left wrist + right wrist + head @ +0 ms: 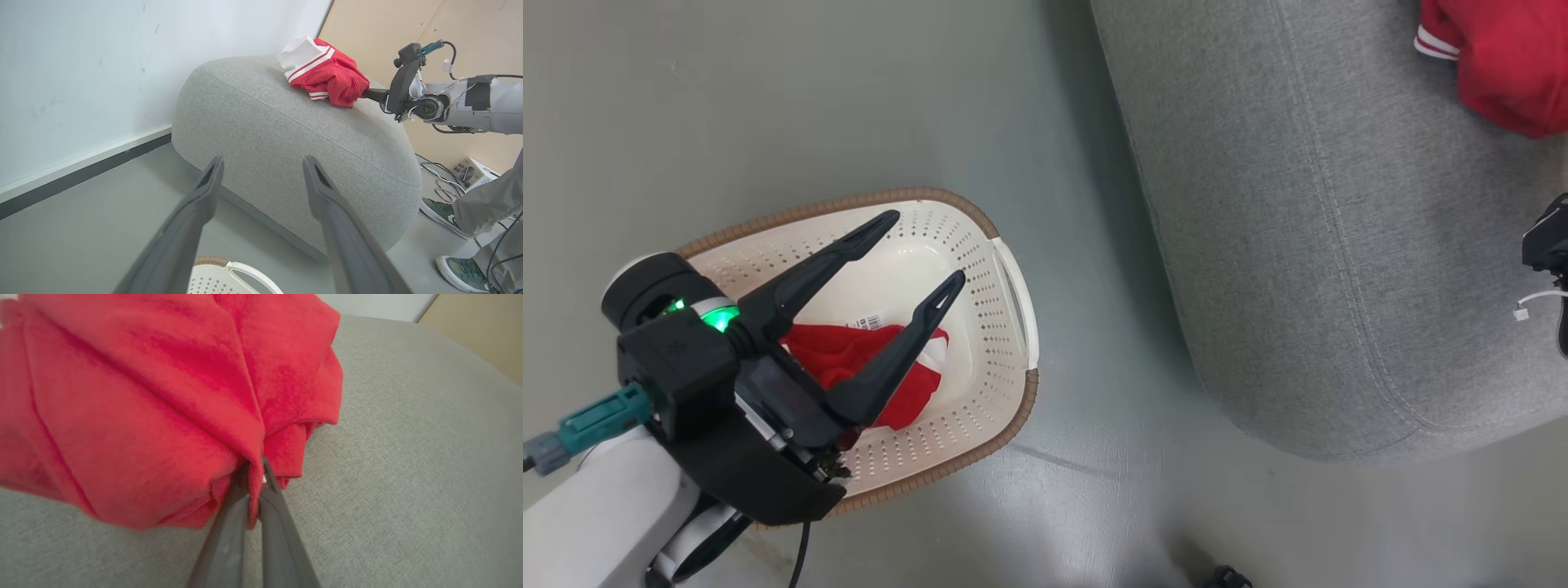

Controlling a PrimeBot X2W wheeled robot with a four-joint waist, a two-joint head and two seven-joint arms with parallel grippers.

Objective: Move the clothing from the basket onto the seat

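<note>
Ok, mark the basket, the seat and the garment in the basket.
basket [988,327], head view, perforated side wall.
seat [1298,245], head view, grey top.
garment [832,356], head view, red fold.

White forearm [605,506], black end effector [925,247]

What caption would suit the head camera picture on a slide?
Open left gripper hovers above the basket with one red garment inside; the other garment sits on the grey seat.
</note>
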